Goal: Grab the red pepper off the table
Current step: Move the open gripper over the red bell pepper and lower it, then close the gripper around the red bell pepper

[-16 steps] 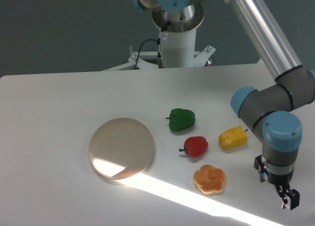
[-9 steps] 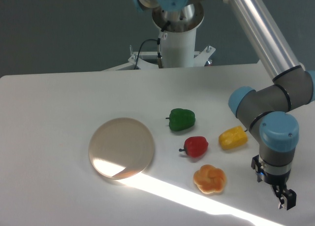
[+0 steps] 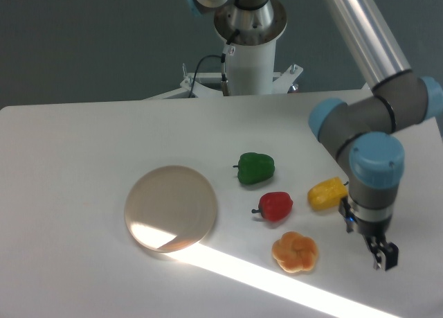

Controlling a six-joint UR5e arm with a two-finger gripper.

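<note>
- The gripper [image 3: 385, 257] hangs over the table [image 3: 83, 276]; its fingers are open.
- The red pepper [image 3: 276, 206] lies well to the left of the fingers, past the orange flower-shaped toy [image 3: 295, 251].
- Best approach: centre above it, descend straight, avoiding the yellow pepper [image 3: 327, 193] and green pepper [image 3: 255, 168].

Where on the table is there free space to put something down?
Bare table lies left of the plate and behind the green pepper. It is crowded near the red pepper, yellow pepper, orange piece and gripper.
</note>
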